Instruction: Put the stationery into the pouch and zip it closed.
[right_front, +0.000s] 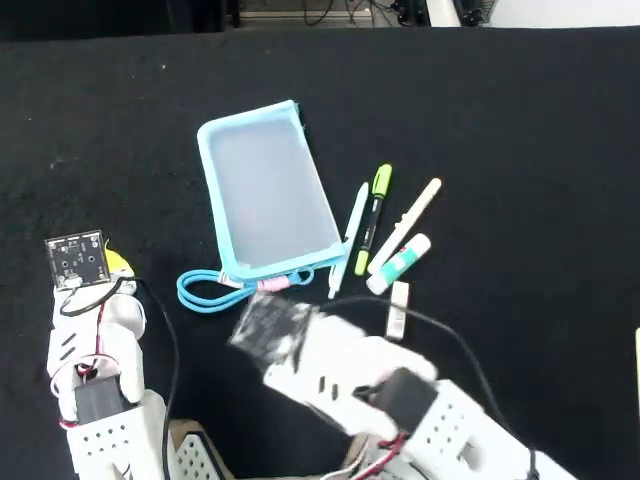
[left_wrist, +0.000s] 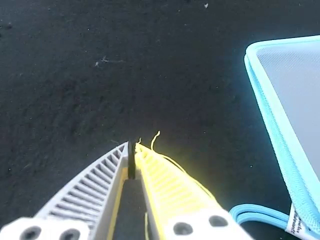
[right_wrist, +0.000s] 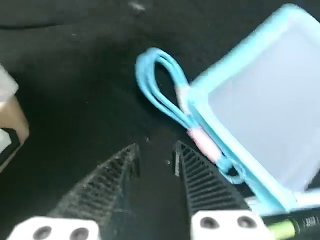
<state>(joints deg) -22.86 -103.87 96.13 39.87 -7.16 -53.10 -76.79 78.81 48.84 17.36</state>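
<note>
Right gripper (right_wrist: 155, 152): mine, parted, empty, beside the pouch (right_wrist: 260, 95).
Left gripper (left_wrist: 132, 146): mine, closed, empty.
Risk: I could snag the blue strap (right_wrist: 157, 82), dragging the pouch askew.

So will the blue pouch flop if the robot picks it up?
Probably floppy: the pouch lies flat and thin like soft plastic. Its looped cord would likely dangle. It looks empty, so a push may just slide it.

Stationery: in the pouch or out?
Out. The white pen, highlighter and glue stick lie on the table beside the pouch.
</note>
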